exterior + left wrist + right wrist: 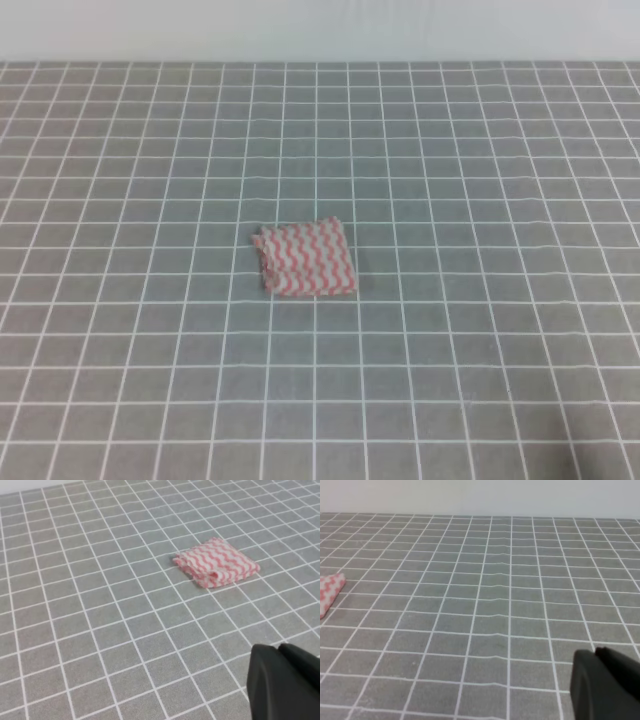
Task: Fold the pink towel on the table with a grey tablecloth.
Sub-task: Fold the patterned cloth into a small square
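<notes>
In the left wrist view, the large flat table with a grey tablecloth (pixel 90 630), printed with a white grid of thin lines, fills almost the whole picture. The pink towel (pixel 217 562), a small thin cloth with pink-and-white wavy stripes, lies on it toward the upper right, folded into a compact, layered rectangle with its thick folded edges turned toward the camera. The left gripper (pixel 285 682) shows only as a black, rounded shape in the lower right corner, well apart from the towel and nearer the camera; whether its jaws are released or clenched cannot be told, and nothing is seen in it.

In the exterior high view the table (pixel 120 350) spans the frame up to a pale wall, and the towel (pixel 305 258) rests flat just left of the middle, its stacked layers showing along its left edge. Neither arm appears in this view.

In the right wrist view the table (pixel 485 605) runs back to the same pale wall, with faint ripples in the cloth along the middle. Only a corner of the towel (pixel 330 592) pokes in at the left edge. The right gripper (pixel 607 682) is a dark shape in the lower right corner, far across the cloth from that corner; its jaw state cannot be told either.
</notes>
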You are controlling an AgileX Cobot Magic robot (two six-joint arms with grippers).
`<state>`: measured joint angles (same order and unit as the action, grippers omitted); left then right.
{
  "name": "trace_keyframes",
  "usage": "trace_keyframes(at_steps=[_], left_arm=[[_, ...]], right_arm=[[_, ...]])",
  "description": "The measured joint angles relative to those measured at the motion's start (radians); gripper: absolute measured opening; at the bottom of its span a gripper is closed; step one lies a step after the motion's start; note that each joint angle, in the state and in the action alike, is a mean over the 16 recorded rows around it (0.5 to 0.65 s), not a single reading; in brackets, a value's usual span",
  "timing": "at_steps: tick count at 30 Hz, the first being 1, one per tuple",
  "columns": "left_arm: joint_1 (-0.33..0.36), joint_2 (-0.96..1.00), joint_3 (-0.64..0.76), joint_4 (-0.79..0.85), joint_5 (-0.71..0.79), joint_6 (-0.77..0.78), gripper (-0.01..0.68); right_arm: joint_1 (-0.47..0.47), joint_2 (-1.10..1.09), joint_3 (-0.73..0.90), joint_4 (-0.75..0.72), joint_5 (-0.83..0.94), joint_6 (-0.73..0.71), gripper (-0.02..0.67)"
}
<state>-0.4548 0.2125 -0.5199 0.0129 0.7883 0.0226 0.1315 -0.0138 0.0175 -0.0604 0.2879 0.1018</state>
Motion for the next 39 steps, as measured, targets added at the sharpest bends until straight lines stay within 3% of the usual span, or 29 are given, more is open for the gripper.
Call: trace_keyframes(at_steps=[14, 19, 24, 31, 39], left_arm=[[0.002, -0.007, 0.004, 0.009, -0.009, -0.007, -0.002], [0.032, -0.054, 0.041, 0.026, -0.109, -0.036, -0.002], [0.117, -0.131, 0.145, 0.038, -0.296, -0.064, -0.002], [0.293, -0.224, 0.359, -0.002, -0.566, -0.077, -0.002], [0.42, -0.24, 0.513, -0.065, -0.603, 0.013, -0.003]], right_arm=[[0.0, 0.001, 0.006, 0.001, -0.004, 0.0, -0.016], [0.0, 0.0, 0.002, 0.002, 0.0, 0.0, -0.016], [0.0, 0.0, 0.002, 0.002, 0.002, 0.0, -0.016], [0.0, -0.001, 0.003, 0.002, 0.0, 0.0, -0.016], [0.0, 0.0, 0.008, 0.0, -0.004, 0.0, -0.016]])
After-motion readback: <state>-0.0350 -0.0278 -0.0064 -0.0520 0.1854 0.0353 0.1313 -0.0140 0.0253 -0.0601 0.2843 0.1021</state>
